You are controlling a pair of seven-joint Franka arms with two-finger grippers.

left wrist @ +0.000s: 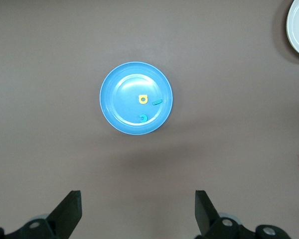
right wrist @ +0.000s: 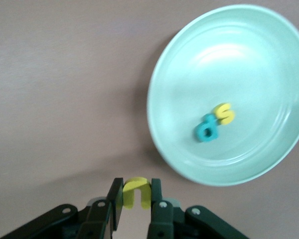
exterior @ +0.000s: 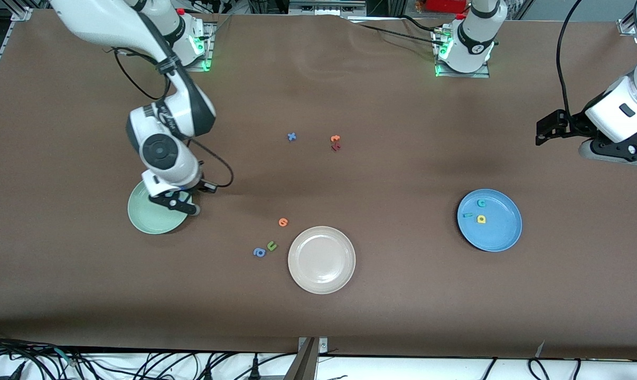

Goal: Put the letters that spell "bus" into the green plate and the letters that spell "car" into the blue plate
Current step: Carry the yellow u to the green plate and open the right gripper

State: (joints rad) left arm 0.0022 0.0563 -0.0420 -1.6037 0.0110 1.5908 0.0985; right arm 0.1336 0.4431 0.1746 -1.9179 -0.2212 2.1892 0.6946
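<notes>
The green plate (exterior: 147, 220) lies toward the right arm's end of the table. A teal "b" (right wrist: 207, 129) and a yellow "s" (right wrist: 224, 113) lie touching each other in it. My right gripper (right wrist: 137, 188) hangs in the air just beside the plate, shut on a yellow "u" (right wrist: 136, 191). The blue plate (exterior: 500, 232) lies toward the left arm's end and holds a teal "c" (exterior: 481, 202), a teal "r" (exterior: 468, 215) and a yellow "a" (exterior: 481, 219). My left gripper (left wrist: 138, 214) waits high up, open and empty, looking down on that plate (left wrist: 119, 99).
A beige plate (exterior: 321, 259) lies near the front middle. Beside it are an orange letter (exterior: 282, 222), a green "u" (exterior: 271, 246) and a darker blue "a" (exterior: 259, 252). Farther from the camera lie a blue "x" (exterior: 292, 136) and orange and dark red letters (exterior: 335, 142).
</notes>
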